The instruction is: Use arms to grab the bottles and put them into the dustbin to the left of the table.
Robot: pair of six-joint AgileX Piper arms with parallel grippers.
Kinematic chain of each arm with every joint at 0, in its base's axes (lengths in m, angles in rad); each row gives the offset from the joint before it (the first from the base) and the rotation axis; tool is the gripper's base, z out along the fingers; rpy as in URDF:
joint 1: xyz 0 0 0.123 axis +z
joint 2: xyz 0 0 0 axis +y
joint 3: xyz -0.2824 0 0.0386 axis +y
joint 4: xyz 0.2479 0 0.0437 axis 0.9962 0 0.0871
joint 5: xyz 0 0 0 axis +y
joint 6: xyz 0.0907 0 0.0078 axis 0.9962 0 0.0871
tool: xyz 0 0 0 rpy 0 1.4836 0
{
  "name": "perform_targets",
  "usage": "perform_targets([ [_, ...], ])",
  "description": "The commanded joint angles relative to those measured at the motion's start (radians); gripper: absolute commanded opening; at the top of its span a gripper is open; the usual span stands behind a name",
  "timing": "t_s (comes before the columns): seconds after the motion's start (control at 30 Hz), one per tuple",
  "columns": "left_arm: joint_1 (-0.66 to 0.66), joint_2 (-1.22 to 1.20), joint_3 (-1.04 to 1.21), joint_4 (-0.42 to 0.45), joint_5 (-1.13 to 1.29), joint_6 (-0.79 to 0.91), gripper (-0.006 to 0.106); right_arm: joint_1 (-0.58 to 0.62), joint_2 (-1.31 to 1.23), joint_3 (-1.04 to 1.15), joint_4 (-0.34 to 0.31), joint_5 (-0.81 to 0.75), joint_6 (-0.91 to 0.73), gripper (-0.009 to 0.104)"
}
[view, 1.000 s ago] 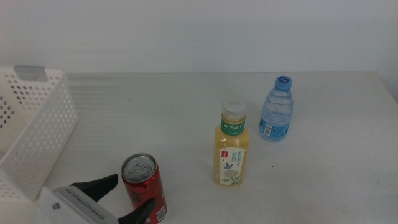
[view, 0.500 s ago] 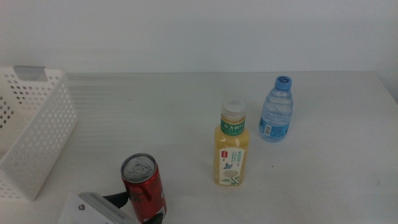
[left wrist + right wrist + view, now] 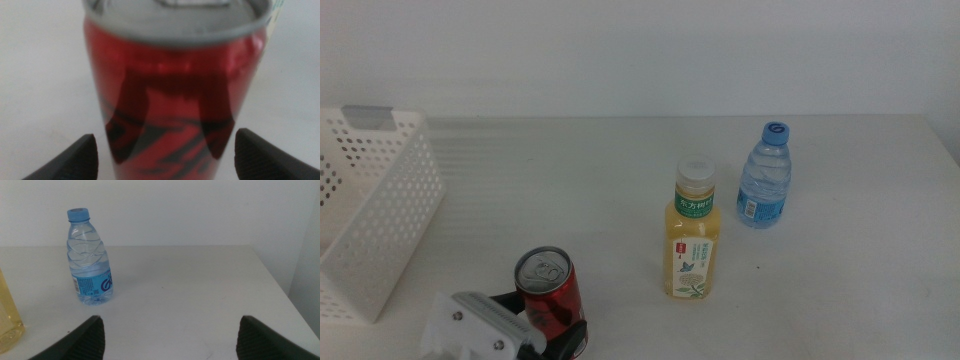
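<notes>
While its jaws stand apart, left gripper (image 3: 165,157) straddles red can (image 3: 172,95).

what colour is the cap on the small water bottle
Blue; the water bottle's cap shows best in the right wrist view.

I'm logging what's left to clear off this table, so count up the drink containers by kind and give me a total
Bottles: 2, the yellow tea bottle and the clear water bottle.
Cans: 1, the red can, standing between the open jaws of the left gripper.
Total: 3, all upright on the table, none in the white basket.
</notes>
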Motion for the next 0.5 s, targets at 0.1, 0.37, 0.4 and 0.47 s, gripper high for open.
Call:
perform_targets([
  [0.1,-0.002,0.022,-0.053,-0.019,-0.18,-0.003,0.089,-0.009,-0.027,-0.009,-0.009,-0.076,-0.012,0.072],
  [0.37,-0.002,0.071,-0.113,-0.055,-0.18,-0.003,0.089,-0.009,-0.027,-0.009,-0.009,-0.076,-0.012,0.072],
  [0.4,-0.002,0.071,-0.118,-0.061,-0.18,-0.006,0.089,-0.009,-0.027,-0.009,-0.009,-0.076,-0.012,0.072],
  [0.47,-0.002,0.071,-0.125,-0.061,-0.18,-0.01,0.089,-0.009,-0.027,-0.009,-0.009,-0.076,-0.012,0.072],
])
